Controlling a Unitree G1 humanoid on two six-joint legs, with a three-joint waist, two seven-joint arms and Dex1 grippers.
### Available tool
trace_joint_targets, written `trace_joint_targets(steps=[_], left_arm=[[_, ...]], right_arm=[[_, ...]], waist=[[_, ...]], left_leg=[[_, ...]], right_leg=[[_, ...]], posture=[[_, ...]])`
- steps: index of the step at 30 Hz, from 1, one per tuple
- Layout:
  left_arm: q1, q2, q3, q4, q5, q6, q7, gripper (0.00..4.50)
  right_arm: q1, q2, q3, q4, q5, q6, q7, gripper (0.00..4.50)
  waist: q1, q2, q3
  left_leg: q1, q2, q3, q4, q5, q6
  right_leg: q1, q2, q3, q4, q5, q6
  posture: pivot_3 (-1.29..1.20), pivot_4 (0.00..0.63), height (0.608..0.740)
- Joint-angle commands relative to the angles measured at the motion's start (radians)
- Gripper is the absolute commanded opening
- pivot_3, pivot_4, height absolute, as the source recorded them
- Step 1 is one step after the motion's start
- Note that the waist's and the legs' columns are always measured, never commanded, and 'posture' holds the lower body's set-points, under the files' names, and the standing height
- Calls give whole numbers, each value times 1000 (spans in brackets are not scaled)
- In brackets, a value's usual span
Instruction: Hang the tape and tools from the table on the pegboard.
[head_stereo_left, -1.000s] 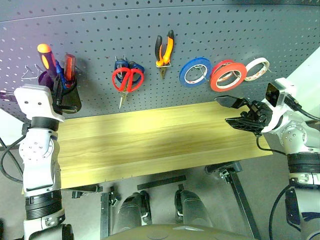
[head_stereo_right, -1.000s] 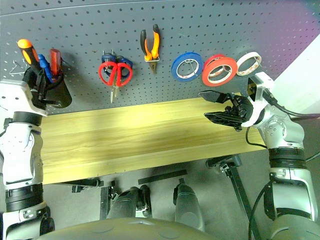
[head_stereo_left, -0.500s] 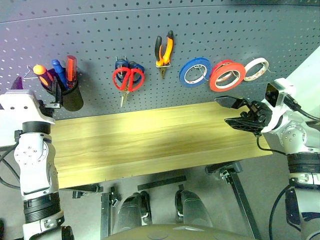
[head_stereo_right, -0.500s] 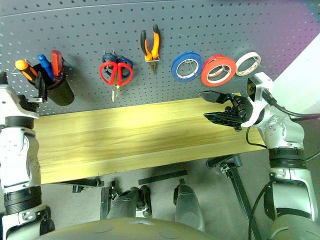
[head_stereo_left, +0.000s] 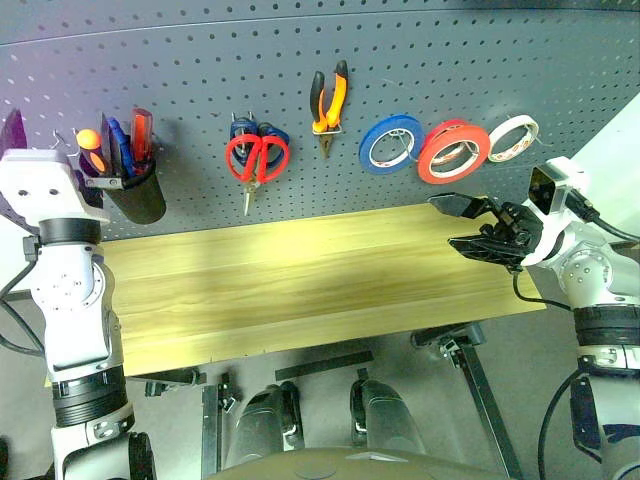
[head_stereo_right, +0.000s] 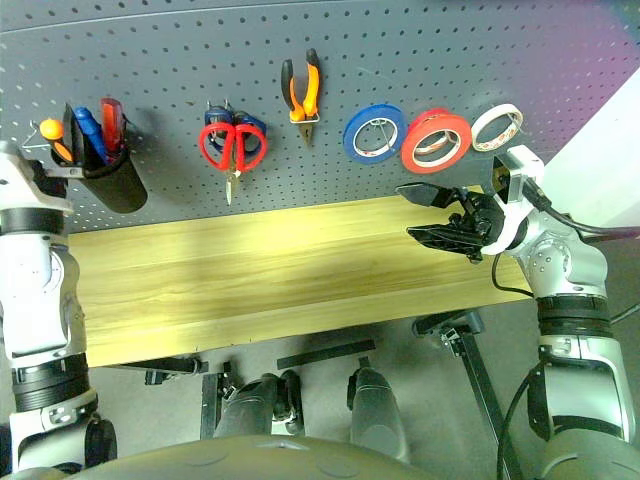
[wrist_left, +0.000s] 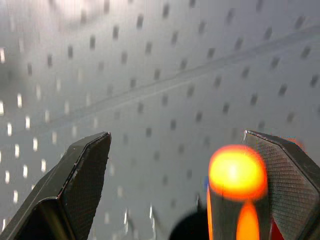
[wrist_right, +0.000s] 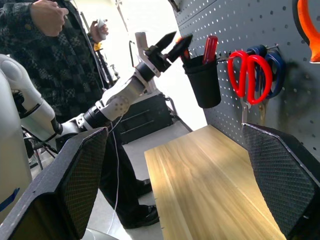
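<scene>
Hanging on pegboard (head_stereo_left: 420, 60), tape (head_stereo_left: 455, 151), pliers (head_stereo_left: 329, 99), left pincer (head_stereo_left: 98, 172) open

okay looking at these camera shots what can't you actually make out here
- Screwdriver shaft: hidden inside the black cup, head views.
- Blue-handled scissors: mostly covered by the red-handled scissors, head views.
- Pliers: cut off by the picture's edge, right wrist view.
- Person: cut off at the edge and behind the robot's arm, right wrist view.
</scene>
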Motion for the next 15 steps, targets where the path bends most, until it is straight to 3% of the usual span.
trace_joint_targets(steps=[1,8,12,13,15], left_arm=[[-30,19,-9,-71,-31,-15,-33,4467],[-144,42,-21,-101,-30,45,-36,4467],[-196,43,-77,-151,-153,95,-145,4467],[-203,45,-92,-156,-128,111,-138,4467],[-211,26,-126,-192,-242,163,-200,4467]], right_arm=[[-18,-18,-3,-3,4,-6,8,4500],[-23,-18,-2,4,7,-10,8,4500],[-27,-15,-3,7,9,-11,8,4500],[-28,-15,-3,8,9,-12,8,4500],[-28,-12,-4,9,9,-12,8,4500]], waist=[[0,0,0],[2,0,0],[4,0,0],[4,0,0],[2,0,0]], left_leg=[[0,0,0,0,0,0],[0,0,0,0,0,0],[0,0,1,0,0,0],[0,0,1,0,0,0],[0,0,1,0,0,0]], right_leg=[[0,0,0,0,0,0],[0,0,0,0,0,0],[0,0,-1,0,0,0],[0,0,-1,0,0,0],[0,0,-1,0,0,0]], posture=[[-202,219,740],[-202,217,740],[-201,215,740],[-201,216,740],[-199,216,740]])
